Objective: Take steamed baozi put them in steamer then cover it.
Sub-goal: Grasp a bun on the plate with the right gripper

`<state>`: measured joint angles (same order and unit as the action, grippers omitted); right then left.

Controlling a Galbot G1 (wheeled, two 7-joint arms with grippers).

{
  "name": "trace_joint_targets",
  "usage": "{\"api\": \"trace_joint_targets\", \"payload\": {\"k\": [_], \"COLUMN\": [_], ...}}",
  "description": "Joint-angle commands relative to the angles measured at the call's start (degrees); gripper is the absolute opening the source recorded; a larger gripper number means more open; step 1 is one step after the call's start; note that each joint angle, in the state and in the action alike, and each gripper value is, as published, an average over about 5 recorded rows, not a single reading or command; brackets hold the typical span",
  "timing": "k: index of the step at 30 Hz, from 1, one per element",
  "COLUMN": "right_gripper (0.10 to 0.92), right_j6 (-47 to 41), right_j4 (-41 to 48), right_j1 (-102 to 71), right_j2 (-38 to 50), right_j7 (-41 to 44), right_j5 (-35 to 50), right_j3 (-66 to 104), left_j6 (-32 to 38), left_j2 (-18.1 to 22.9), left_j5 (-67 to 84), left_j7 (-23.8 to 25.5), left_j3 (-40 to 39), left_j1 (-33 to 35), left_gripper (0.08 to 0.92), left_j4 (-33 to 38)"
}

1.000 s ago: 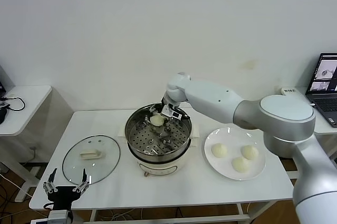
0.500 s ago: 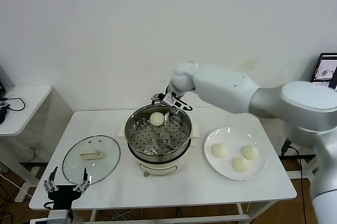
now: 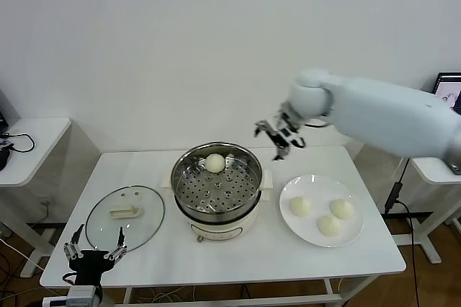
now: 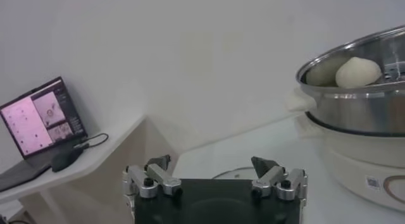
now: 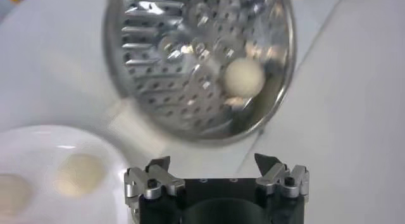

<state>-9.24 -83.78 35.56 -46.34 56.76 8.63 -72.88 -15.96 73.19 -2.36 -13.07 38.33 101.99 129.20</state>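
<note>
Spread apart and empty, the right gripper (image 3: 279, 136) is seen in the head view raised beyond the steamer (image 3: 216, 184), where one baozi (image 3: 215, 162) lies on the tray's far side. Three baozi (image 3: 300, 206) are left on the white plate (image 3: 353, 237). The cover (image 3: 124, 217) lies flat on the table (image 3: 274, 260); the left gripper (image 3: 94, 247), likewise spread, is parked just in front of it.

From the left wrist, the steamer (image 4: 364, 124) with its bun (image 4: 358, 72) is seen beyond parted fingers (image 4: 266, 165).

From the right wrist, the bun (image 5: 244, 77) in the steamer (image 5: 190, 61) is seen beyond parted fingers (image 5: 266, 164).

Cream-white baozi (image 3: 215, 163) on the steamer's (image 3: 216, 186) shiny silver tray dotted with dark holes, centre frame; cream-white base below; three pale cream buns (image 3: 322, 215) on a plain white plate (image 3: 353, 238), lower right; clear cover (image 3: 124, 217) with cream handle, lower left.
</note>
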Motion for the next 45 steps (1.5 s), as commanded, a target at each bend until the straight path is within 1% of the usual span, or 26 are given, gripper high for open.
{"api": "trace_joint_targets", "payload": {"k": [1, 8, 12, 18, 27, 45], "right_gripper": [0.823, 0.823, 0.822, 0.823, 0.823, 0.812], "right_j6": [-7.6, -6.6, -6.2, -6.1, -6.2, -5.8], "right_j4": [-9.3, -5.9, -2.3, 3.4, 10.0, 19.5], "right_j1": [-6.8, -19.0, -24.7, -30.0, -33.6, -36.1], "right_j2": [18.4, 18.0, 15.3, 9.6, 1.6, -4.8], "right_j7": [2.0, 1.6, 1.5, 0.9, -0.2, -2.0], "right_j5": [-0.5, -5.4, -9.0, -11.7, -13.0, -15.1], "right_j3": [3.3, 10.7, 14.2, 17.5, 19.3, 21.1], "left_j6": [0.0, -0.2, -0.3, -0.3, -0.3, -0.2], "left_j2": [-0.3, -0.1, 0.1, 0.1, 0.4, 0.3], "left_j5": [-0.2, -0.7, -1.0, -1.2, -1.4, -1.4], "left_j7": [0.0, 0.1, 0.2, 0.3, 0.4, 0.4], "left_j3": [-0.2, -0.4, -0.4, -0.2, -0.1, 0.4], "left_j1": [0.0, -0.5, -0.6, -0.7, -0.6, -1.3], "left_gripper": [0.823, 0.823, 0.823, 0.823, 0.823, 0.823], "left_j4": [-0.3, -0.8, -1.1, -1.6, -1.8, -2.8]}}
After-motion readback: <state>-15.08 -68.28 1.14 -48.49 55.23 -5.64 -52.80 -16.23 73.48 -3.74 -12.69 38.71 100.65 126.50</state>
